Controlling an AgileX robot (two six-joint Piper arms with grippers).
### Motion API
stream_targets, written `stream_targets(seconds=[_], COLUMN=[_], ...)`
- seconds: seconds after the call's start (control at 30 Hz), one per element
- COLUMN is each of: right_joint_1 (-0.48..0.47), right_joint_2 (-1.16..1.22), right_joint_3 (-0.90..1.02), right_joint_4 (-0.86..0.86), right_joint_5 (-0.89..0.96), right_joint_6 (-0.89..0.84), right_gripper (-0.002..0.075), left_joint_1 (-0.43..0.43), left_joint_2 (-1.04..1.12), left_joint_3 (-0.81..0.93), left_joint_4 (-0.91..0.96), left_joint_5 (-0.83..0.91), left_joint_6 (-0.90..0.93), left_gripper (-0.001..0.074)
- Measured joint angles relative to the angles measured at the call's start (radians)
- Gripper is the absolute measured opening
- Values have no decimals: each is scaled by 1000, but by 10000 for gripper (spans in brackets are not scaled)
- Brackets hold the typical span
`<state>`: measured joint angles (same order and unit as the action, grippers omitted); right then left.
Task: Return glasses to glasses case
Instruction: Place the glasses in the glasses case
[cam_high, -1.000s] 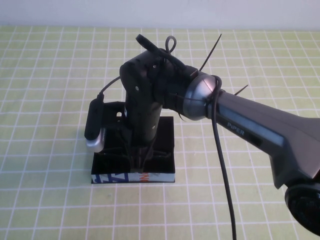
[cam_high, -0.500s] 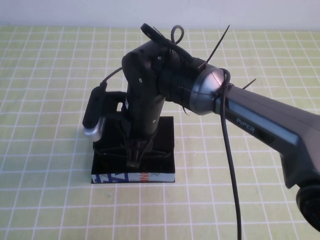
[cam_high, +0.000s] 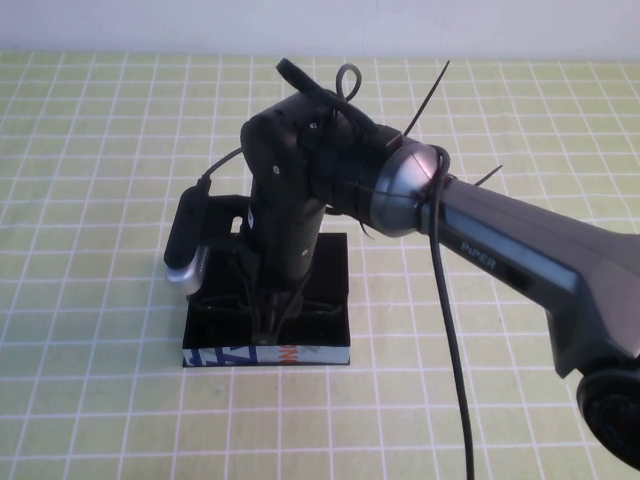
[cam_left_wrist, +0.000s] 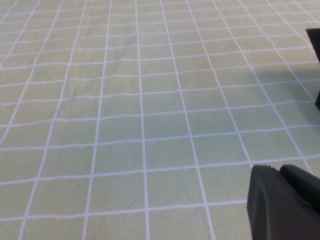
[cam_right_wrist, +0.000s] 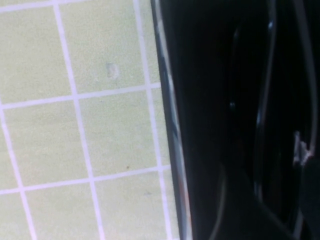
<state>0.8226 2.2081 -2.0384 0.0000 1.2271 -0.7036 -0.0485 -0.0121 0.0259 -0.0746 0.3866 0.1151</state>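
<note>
Right hand (cam_high: 270, 312) lowered into glasses case (cam_high: 266, 355); "PIPER".

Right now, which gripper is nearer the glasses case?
Right. The right gripper reaches down into the open glasses case. The left gripper is out of the high view, over bare checked cloth.

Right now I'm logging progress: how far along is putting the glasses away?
Midway. The right gripper is down inside the open case, where the glasses seem to lie. Closing the lid is left. The left gripper is parked over bare table.
</note>
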Motion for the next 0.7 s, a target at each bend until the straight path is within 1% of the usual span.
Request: stream_targets(seconds=[0.6, 0.7], right_joint_1=[6, 6], right_joint_2=[43, 46], right_joint_3=[0, 0], right_joint_4=[-28, -28], right_joint_5=[0, 0], right_joint_6=[-2, -2], right_gripper=[251, 232], left_joint_1=[0, 0], left_joint_2=[0, 0], left_joint_3=[0, 0], left_joint_4=[0, 0], left_joint_5=[0, 0], left_joint_6=[0, 0], left_gripper=[-2, -2])
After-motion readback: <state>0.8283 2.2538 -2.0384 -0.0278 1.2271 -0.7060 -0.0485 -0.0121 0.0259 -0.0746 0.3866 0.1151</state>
